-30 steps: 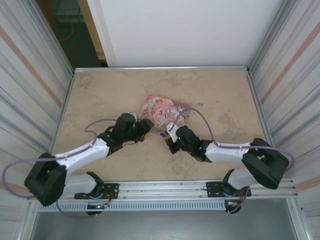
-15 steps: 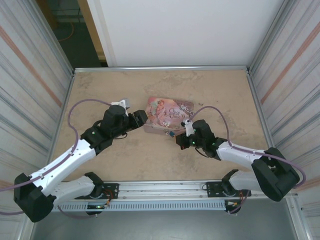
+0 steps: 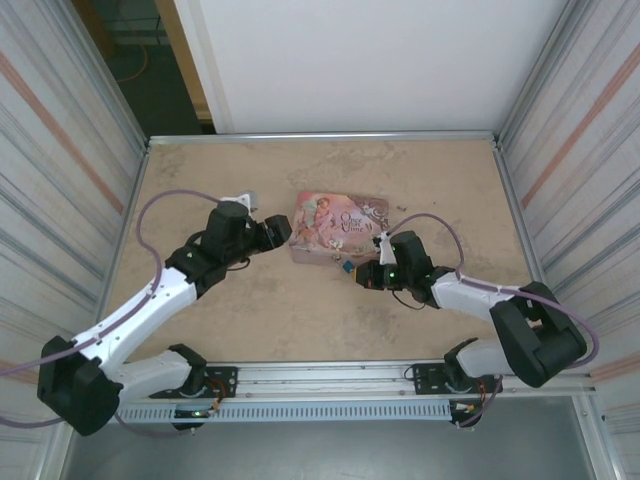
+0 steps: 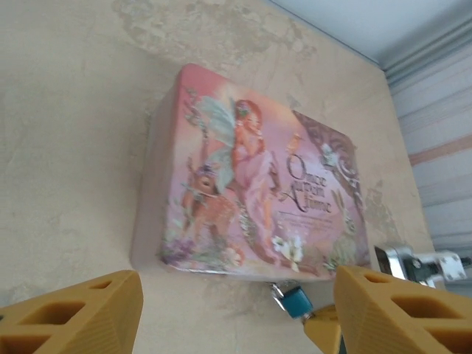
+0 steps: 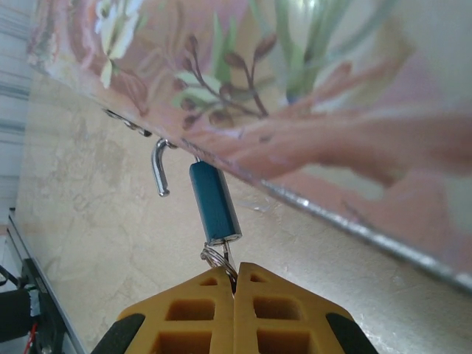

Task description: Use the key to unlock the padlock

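So the right pincer is clenched on what looks like the key. The padlock sits dead ahead, long axis in line with it, at the pink tin's front edge. Meanwhile the left pincer gapes, farther off.

The mottled beige bench (metal-edged on every side) carries one pink illustrated tin, lying flat near the middle, a little toward the far side.
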{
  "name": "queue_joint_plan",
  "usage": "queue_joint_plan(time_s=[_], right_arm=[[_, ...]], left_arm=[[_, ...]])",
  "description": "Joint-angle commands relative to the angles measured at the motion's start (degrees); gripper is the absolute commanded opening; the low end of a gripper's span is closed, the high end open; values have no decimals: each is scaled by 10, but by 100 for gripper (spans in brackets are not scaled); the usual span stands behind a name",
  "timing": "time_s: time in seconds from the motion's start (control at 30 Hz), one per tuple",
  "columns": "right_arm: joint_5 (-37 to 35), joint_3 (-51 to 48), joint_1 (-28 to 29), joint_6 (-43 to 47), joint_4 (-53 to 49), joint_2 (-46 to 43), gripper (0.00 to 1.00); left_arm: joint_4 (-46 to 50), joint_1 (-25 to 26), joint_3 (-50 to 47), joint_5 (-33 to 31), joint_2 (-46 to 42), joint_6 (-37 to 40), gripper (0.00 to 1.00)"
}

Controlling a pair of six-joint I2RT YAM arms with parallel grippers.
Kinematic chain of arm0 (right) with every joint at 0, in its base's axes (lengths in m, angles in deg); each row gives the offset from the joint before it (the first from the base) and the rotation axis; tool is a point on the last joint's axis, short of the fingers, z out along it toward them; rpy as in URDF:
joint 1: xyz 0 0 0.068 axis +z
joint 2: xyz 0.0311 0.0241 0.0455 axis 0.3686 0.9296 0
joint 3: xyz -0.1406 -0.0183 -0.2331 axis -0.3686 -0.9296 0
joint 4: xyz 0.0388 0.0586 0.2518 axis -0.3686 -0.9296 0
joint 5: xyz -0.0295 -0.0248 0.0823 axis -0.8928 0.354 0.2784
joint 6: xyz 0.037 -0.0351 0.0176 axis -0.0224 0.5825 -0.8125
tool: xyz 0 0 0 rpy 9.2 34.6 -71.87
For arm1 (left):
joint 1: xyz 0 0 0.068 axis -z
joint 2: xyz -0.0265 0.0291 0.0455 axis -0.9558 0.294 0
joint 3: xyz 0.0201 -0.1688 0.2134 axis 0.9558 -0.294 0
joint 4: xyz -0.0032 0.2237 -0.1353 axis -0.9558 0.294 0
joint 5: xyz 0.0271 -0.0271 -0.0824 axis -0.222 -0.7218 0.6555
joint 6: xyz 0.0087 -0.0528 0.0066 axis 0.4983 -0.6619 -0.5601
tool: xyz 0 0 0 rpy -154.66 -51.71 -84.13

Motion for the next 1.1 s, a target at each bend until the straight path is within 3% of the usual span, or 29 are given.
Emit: queue_joint_plan(time_s=[0.0, 0.23, 0.5, 0.67, 1.07], right_arm=[[-14, 18, -5, -22, -36, 20, 0], [-20, 20, -5, -17, -35, 23, 0], [-23, 21, -6, -12, -30, 25, 0], [-18, 23, -5, -10, -31, 29, 0], [-17, 27, -5, -5, -37, 34, 0]], left_arm=[[-30, -40, 9, 100, 43, 22, 69], [-23, -63, 84, 206, 182, 82, 68], [-20, -74, 151, 221, 297, 108, 68], [-9, -76, 187, 243, 357, 117, 59], [-9, -76, 164, 231, 385, 102, 50]])
